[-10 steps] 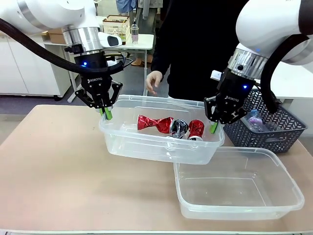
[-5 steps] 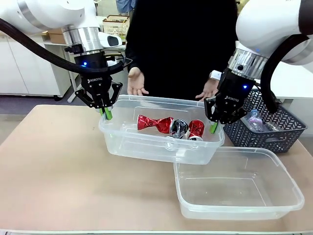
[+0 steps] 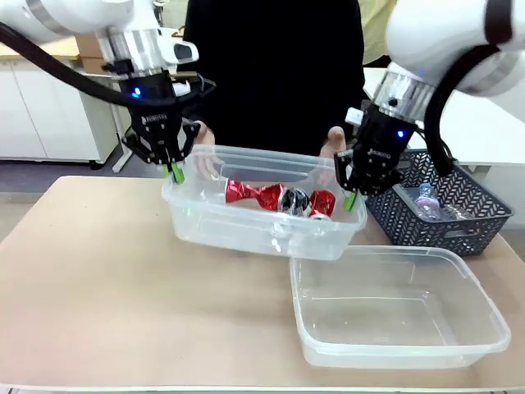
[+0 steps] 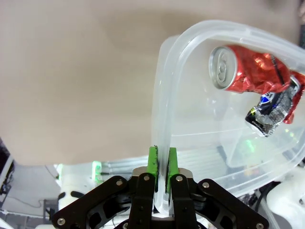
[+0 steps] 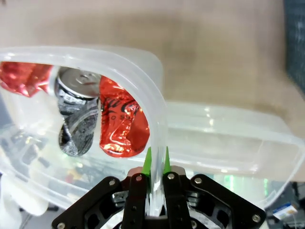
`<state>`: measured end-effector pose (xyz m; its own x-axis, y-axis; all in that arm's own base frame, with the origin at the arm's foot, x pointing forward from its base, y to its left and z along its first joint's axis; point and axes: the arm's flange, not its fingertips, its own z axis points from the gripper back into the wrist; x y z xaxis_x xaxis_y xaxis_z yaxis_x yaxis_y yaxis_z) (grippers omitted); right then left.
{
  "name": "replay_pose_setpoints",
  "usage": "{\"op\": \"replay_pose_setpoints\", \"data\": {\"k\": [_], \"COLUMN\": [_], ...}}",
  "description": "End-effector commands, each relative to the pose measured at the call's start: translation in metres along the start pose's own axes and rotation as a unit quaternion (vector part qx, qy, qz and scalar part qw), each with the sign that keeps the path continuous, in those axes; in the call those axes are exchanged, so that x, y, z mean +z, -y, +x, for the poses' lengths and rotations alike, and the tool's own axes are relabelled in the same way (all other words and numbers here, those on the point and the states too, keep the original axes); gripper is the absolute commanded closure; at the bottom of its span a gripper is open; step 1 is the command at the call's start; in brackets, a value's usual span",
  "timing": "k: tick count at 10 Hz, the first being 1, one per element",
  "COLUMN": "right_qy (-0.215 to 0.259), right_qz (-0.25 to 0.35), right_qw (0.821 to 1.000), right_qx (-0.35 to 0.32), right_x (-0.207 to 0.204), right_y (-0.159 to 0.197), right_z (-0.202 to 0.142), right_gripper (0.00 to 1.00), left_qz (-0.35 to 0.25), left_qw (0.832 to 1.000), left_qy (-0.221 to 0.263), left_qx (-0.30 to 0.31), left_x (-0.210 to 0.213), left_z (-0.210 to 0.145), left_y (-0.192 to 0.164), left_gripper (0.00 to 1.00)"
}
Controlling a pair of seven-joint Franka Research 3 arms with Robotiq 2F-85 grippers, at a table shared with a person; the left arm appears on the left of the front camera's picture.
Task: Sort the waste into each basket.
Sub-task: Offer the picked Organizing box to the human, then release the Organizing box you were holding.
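1. Front view: bright, even indoor light, apparently from overhead. The table [image 3: 98,279] is evenly lit with no hard shadows.
2. Only faint, soft shadows lie under the far tub [image 3: 246,234] and round the near tub [image 3: 394,324].
3. The white shell of the right arm [image 3: 435,33] is almost blown out. The person's dark top [image 3: 271,74] shows no detail.
4. Small glints on both tub rims.
5. Left wrist view: the tabletop is pale and soft, and the tub rim bows with wide-angle distortion. The red can [image 4: 248,71] is sharp with foil glare.
6. Right wrist view: the rim nearest the lens is blurred, and the silver-black can [image 5: 76,114] is slightly soft.
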<state>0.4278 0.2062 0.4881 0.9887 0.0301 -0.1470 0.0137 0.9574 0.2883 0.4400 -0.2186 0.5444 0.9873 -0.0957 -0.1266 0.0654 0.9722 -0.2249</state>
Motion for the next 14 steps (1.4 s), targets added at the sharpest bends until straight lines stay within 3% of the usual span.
{"op": "replay_pose_setpoints", "data": {"k": [1,3,5,6,7,14], "right_qy": [-0.021,-0.036,-0.041,-0.046,-0.030,-0.030], "right_qz": [-0.007,0.008,0.041,0.054,0.005,0.005], "right_qw": [0.999,0.999,0.998,0.997,0.999,0.999], "right_qx": [0.027,0.034,0.039,0.031,0.018,0.018], "right_x": [0.024,0.016,-0.002,-0.014,-0.002,-0.002], "right_y": [-0.019,-0.022,-0.019,-0.015,-0.008,-0.008], "right_z": [0.060,0.094,0.096,0.093,0.106,0.106], "right_gripper": [0.94,0.94,0.94,0.94,0.94,0.94], "left_qz": [-0.002,-0.012,-0.016,-0.004,-0.004,-0.004], "left_qw": [0.999,0.999,0.998,1.000,1.000,1.000], "left_qy": [0.043,0.023,-0.024,0.013,0.013,0.013], "left_qx": [0.021,0.022,0.047,0.017,0.017,0.017], "left_x": [0.023,0.011,-0.013,0.007,0.007,0.007], "left_z": [0.037,0.060,0.080,0.061,0.061,0.061], "left_y": [0.011,0.005,-0.008,-0.014,-0.014,-0.014], "left_gripper": [0.91,0.91,0.91,0.91,0.91,0.91]}}
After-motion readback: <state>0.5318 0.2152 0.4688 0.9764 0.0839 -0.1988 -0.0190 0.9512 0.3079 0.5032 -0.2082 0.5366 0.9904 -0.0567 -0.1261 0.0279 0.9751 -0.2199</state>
